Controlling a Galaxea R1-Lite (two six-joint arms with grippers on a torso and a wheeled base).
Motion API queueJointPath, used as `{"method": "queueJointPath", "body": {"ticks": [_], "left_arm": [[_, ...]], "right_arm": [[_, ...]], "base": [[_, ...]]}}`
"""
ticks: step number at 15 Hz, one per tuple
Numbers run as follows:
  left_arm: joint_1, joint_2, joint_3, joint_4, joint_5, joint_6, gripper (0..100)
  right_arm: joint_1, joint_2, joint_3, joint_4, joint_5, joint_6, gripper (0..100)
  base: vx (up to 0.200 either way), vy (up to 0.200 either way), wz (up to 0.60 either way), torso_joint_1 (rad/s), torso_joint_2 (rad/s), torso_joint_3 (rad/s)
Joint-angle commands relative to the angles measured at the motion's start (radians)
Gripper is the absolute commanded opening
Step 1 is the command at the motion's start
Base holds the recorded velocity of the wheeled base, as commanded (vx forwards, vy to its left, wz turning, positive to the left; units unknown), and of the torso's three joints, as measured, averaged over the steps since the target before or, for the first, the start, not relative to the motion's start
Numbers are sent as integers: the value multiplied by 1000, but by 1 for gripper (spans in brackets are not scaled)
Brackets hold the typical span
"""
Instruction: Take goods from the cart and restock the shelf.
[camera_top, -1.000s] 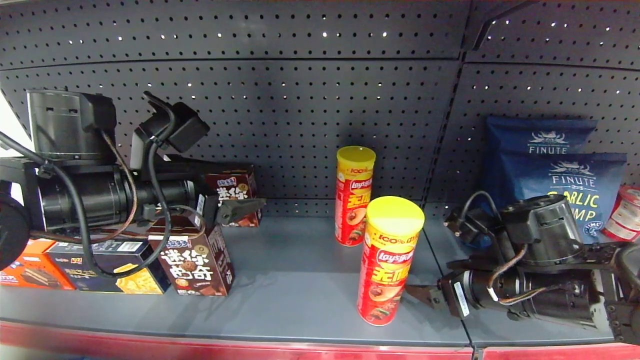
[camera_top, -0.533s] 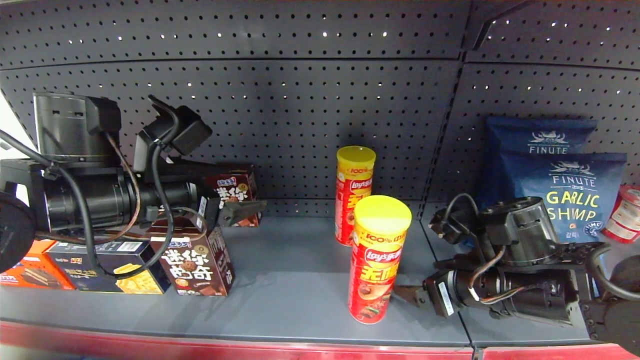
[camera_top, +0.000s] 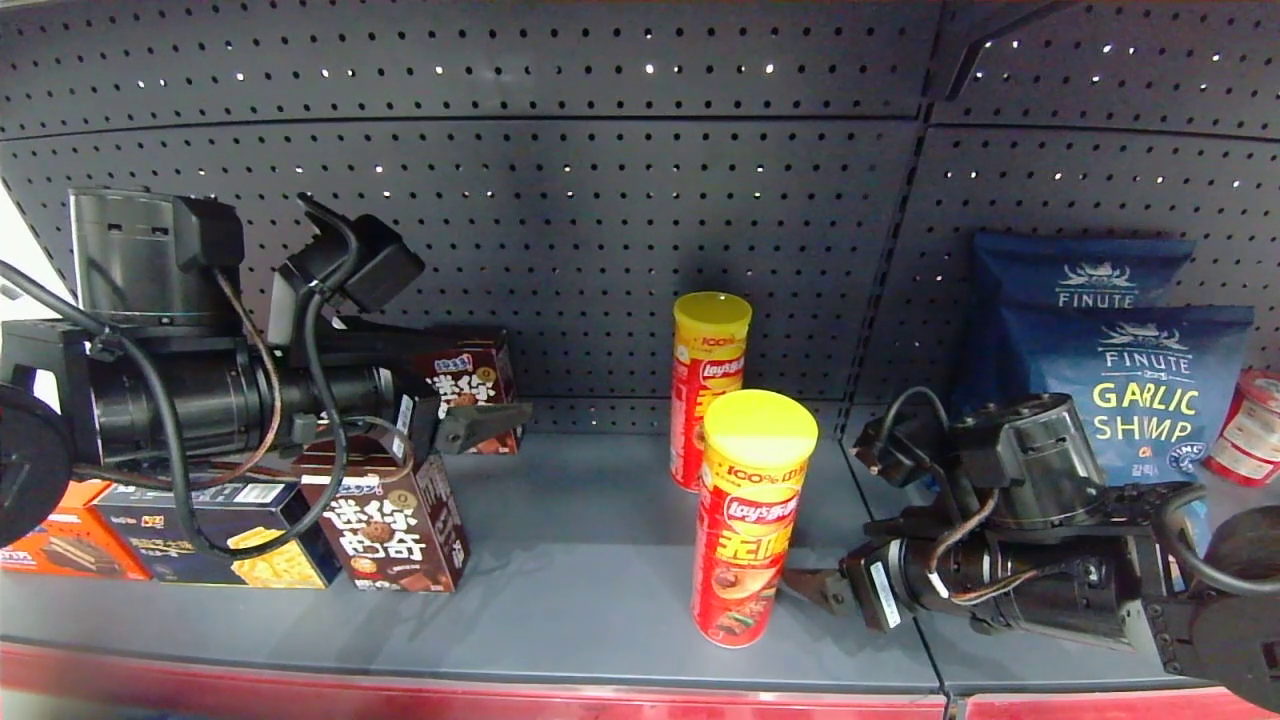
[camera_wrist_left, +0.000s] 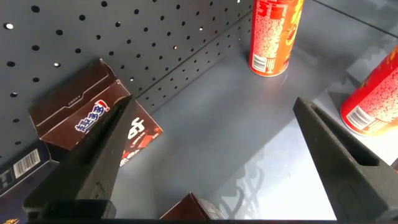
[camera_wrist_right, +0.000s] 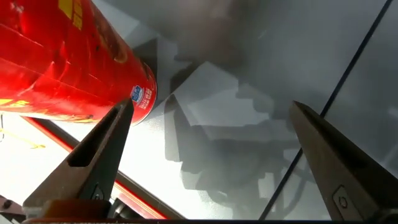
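Observation:
Two red chips cans with yellow lids stand upright on the grey shelf (camera_top: 580, 560): a front can (camera_top: 750, 520) and a back can (camera_top: 708, 390) near the pegboard. My right gripper (camera_top: 810, 588) lies low just to the right of the front can's base and is open. In the right wrist view the front can (camera_wrist_right: 68, 68) sits outside the right gripper (camera_wrist_right: 211, 107), against one finger. My left gripper (camera_top: 485, 420) hovers open above the shelf beside brown cookie boxes. Past the left gripper (camera_wrist_left: 211, 106) I see a brown box (camera_wrist_left: 81, 112), the back can (camera_wrist_left: 273, 37) and the front can (camera_wrist_left: 373, 99).
A brown cookie box (camera_top: 395, 530), a dark blue box (camera_top: 220, 545) and an orange box (camera_top: 60, 545) line the shelf's left front. Another brown box (camera_top: 470, 375) stands behind. Blue snack bags (camera_top: 1130, 370) lean at the right. A red lip (camera_top: 500, 695) edges the shelf.
The right arm has slid to the left, and the front can has shifted left with it, staying upright. The left arm has barely moved.

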Motion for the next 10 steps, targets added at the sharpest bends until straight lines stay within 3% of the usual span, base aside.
{"method": "queueJointPath", "body": {"ticks": [1,10], "left_arm": [[-1,0,5,-2,0,0,100],[0,0,8,0,0,0,100]], "right_arm": [[-2,-2,0,0,0,0,100],[15,24,-41,-1,0,1,100]], "base": [[0,0,0,0,0,0],[0,0,0,0,0,0]]}}
